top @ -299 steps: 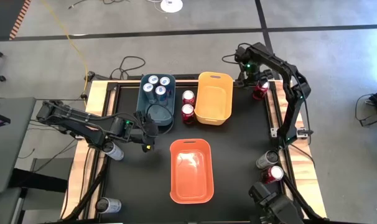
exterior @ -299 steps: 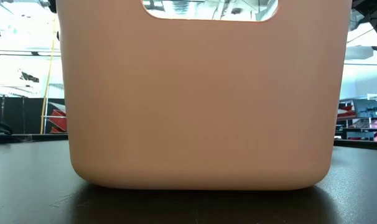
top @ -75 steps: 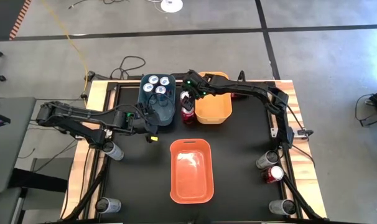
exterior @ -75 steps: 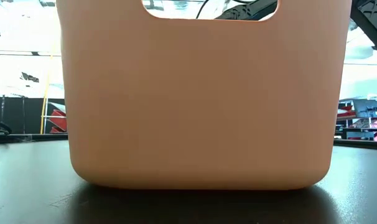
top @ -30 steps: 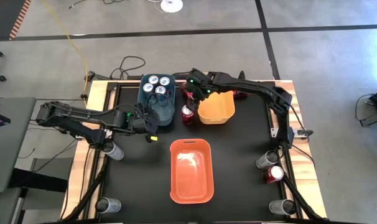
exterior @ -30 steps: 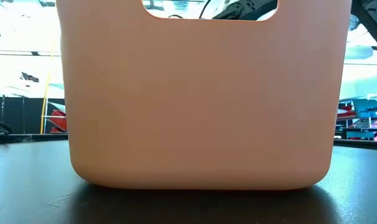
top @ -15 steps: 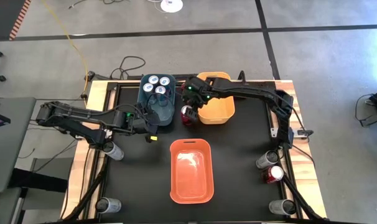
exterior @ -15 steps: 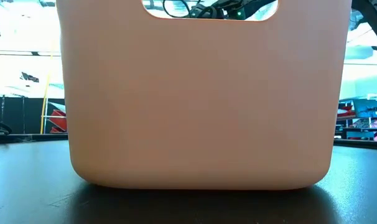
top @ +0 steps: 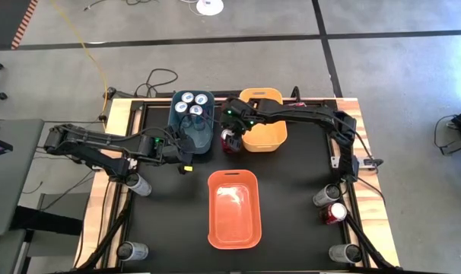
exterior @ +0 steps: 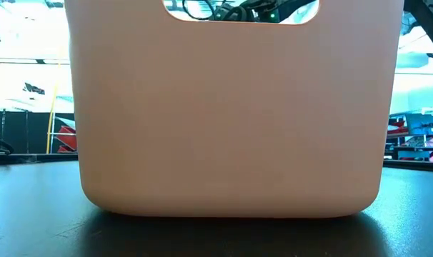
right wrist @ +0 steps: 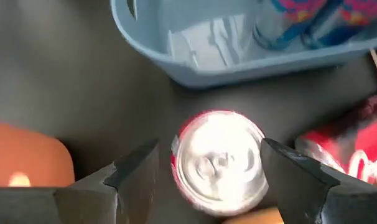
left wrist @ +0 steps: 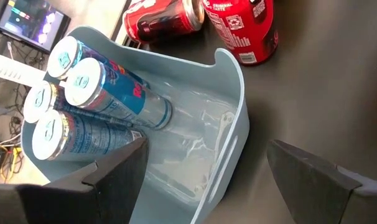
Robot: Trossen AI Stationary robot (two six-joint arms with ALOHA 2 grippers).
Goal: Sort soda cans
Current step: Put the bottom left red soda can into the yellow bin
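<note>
Alignment decides it: the upright red can (right wrist: 219, 158) stands straight below the right end effector (right wrist: 208, 180), fingers spread, grasping nothing.

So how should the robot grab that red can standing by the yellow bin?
Probably from straight above, fingers on opposite sides of the upright red can. Its round wall is free there, and the right gripper already straddles it, open.

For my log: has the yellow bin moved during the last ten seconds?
Yes. The yellow bin now sits slightly further right, away from the blue bin.
</note>
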